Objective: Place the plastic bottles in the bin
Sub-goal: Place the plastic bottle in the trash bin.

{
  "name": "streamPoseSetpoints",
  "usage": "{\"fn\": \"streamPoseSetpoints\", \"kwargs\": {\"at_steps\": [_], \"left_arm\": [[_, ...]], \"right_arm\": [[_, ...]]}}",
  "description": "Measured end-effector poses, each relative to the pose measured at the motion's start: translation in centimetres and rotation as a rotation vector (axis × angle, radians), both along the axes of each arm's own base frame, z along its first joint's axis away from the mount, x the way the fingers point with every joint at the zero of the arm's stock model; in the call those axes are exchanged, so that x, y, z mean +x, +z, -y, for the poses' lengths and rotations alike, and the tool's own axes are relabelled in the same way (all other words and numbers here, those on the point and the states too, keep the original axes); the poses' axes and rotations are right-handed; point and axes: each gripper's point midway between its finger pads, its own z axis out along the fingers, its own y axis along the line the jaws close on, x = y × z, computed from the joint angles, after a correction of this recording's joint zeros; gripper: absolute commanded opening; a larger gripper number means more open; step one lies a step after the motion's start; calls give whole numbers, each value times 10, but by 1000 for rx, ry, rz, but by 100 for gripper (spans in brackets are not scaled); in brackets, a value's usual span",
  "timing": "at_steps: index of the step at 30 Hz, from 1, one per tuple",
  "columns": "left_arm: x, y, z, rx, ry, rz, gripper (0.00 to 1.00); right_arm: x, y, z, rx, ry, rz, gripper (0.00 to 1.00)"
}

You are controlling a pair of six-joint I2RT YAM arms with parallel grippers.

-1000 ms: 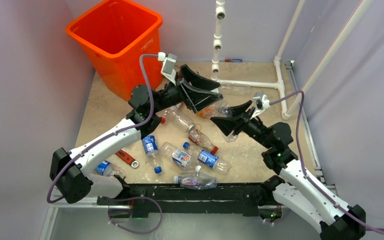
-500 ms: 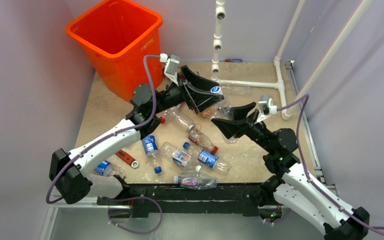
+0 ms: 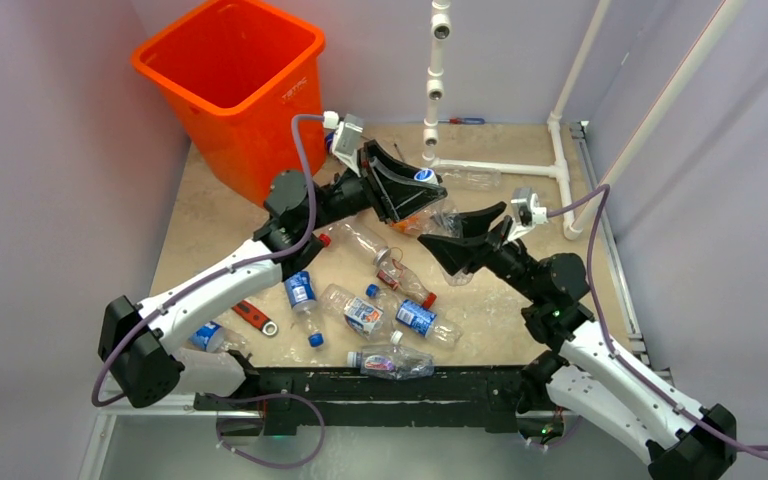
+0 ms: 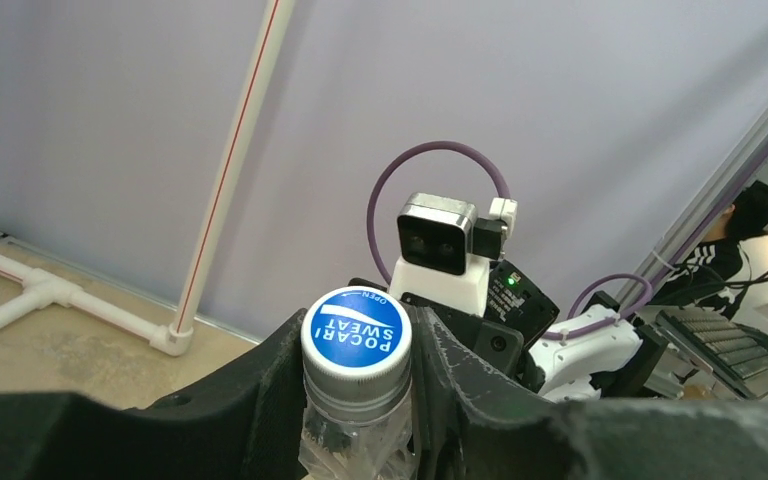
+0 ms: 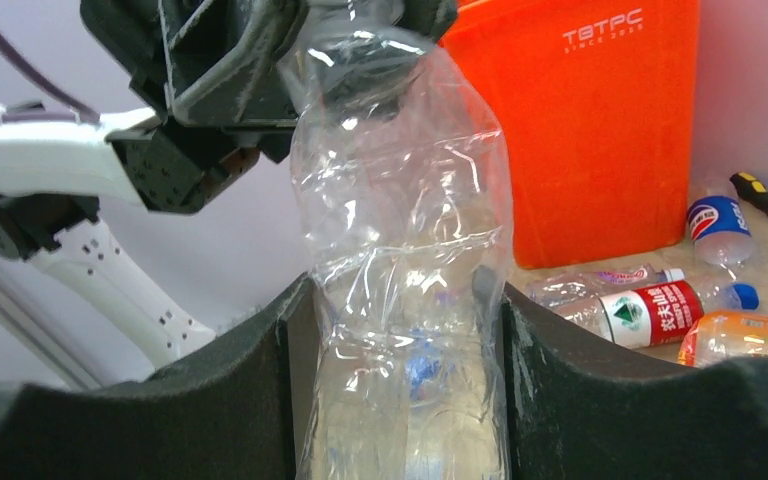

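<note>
Spanning the gap between the two arms, a crumpled clear bottle [image 5: 400, 180] is being held at both ends, up off the table [image 3: 200, 235]. The left gripper [image 3: 424, 190] is clenching on its neck end: in the left wrist view the fingers [image 4: 260, 395] are pressing against either side of the blue cap [image 4: 353, 330], which is facing the camera and showing the words "Pocari Sweat". The right gripper [image 5: 400, 335] is grasping the same bottle lower on its body, with both pads touching the creased plastic and the wall buckling between them. The bin [image 3: 250, 125] is standing upright at the far left corner of the table, apart from the held bottle and to its left. Other bottles are lying on their sides across the middle of the table. A red-capped bottle [image 3: 358, 236] is lying just nearer than the left gripper, and an orange-tinted bottle [image 3: 415, 222] is lying beneath the two grippers. A blue-labelled bottle [image 3: 300, 293] is lying beside the left forearm, and a near-edge bottle [image 3: 390, 362] is lying along the black front rail. A far bottle [image 3: 472, 178] is resting against the white pipe frame [image 3: 505, 167]. A red-handled wrench [image 3: 253, 317] is lying near the left arm, apart from the bottles. A screwdriver [image 5: 755, 195] is lying beside the bin in the right wrist view.
</note>
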Motion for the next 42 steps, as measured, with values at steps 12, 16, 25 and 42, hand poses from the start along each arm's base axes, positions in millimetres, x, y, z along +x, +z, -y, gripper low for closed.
{"fn": "streamPoseSetpoints", "kwargs": {"at_steps": [12, 16, 25, 42], "left_arm": [[9, -14, 2, 73, 60, 31, 0], [26, -10, -6, 159, 183, 64, 0], [81, 110, -107, 171, 840, 315, 0], [266, 128, -341, 325, 1928, 325, 0]], "right_arm": [[2, -5, 1, -18, -14, -37, 99], [-2, 6, 14, -42, -64, -43, 99], [-28, 42, 57, 15, -186, 24, 99], [-9, -23, 57, -103, -249, -127, 99]]}}
